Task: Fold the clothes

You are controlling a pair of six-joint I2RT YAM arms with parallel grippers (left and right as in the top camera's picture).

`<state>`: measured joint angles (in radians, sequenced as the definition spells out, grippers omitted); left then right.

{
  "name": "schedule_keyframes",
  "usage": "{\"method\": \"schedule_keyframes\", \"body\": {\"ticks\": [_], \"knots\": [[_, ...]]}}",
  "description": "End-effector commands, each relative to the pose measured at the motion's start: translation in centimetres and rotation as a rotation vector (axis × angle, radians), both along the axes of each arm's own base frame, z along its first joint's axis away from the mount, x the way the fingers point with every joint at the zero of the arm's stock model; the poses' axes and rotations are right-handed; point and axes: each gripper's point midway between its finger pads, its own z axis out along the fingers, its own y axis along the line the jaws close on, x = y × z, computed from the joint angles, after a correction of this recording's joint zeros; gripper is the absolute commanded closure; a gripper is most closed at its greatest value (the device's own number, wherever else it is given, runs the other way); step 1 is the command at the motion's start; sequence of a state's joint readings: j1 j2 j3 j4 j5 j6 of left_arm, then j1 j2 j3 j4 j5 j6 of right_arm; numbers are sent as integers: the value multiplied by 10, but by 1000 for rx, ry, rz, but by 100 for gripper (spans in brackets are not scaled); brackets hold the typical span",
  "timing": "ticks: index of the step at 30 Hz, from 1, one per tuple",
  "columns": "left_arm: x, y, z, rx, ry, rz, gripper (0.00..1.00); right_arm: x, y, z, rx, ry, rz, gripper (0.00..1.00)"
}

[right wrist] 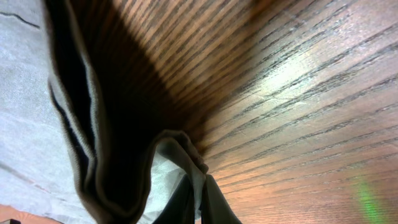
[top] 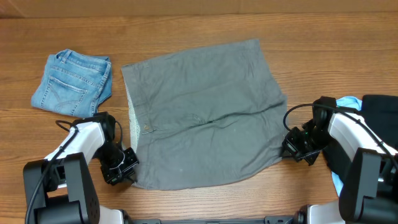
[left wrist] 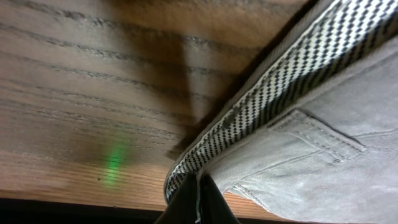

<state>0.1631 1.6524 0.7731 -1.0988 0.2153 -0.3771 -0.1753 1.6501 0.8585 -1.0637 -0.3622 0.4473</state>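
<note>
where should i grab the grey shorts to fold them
The grey shorts lie flat, waistband left: grip the near waistband corner from the left and the near hem corner from the right, so both edges lift evenly.

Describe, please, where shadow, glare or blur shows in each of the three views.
Overhead: evenly lit and sharp. Left wrist: a dark shadow on the table beside the grey shorts, and a blurred green glow lower left. Right wrist: bright glare on the table at upper right, deep shadow beside the shorts' fold.
</note>
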Motion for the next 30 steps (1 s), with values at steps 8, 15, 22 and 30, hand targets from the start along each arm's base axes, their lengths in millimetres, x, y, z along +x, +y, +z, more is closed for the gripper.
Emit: {"method": "schedule_keyframes", "body": {"ticks": [8,15,22,30], "knots": [[25,-8,25,-66,-57,-14,96,11,-2,17,-4,-69,12,96],[53,-9,101,-69,-297,-44,96,24,-15,121,-109,-269,32,96],[23,-13,153,-29,-493,-55,96,20,-28,212,-222,-411,11,96],[-10,-17,186,18,-663,20,96,21,-30,269,-250,-528,-13,96]]}}
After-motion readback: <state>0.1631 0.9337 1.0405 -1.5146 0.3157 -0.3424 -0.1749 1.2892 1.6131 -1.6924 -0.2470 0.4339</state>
